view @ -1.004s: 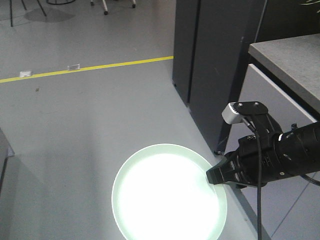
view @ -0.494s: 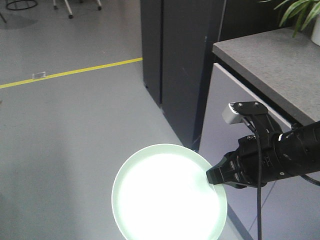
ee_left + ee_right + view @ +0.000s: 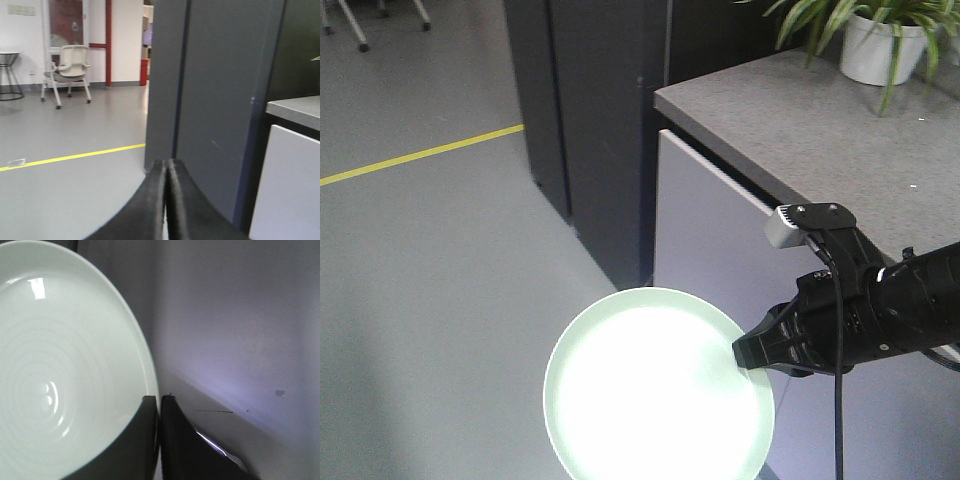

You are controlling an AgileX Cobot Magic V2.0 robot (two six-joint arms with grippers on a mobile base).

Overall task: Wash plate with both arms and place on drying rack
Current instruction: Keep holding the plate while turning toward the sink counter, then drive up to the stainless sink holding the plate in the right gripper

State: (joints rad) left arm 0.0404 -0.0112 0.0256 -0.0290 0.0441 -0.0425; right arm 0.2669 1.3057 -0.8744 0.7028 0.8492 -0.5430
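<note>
The right gripper (image 3: 748, 354) was pinched narrow on the right-hand rim of the plate (image 3: 655, 395), its two black fingers nearly meeting over the edge at the bottom middle of the right wrist view (image 3: 159, 401). The left gripper (image 3: 166, 164) had its fingers pressed together with nothing between them, low in its own view. The plate sat in the lower middle of the front view, steeply tilted, carried only by that one rim pinch above bare floor, and just beside the pale front of the table (image 3: 800, 120) that ran to the upper right under a potted plant (image 3: 880, 45). Its surface shone and showed faint rings, so it was probably glazed ceramic: stiff, fairly heavy for a side hold, slick once wet and breakable if dropped. The raised rim looked like the only sound place to grip, and the free left-hand edge seemed the spot for a second hold. No drying rack showed.
</note>
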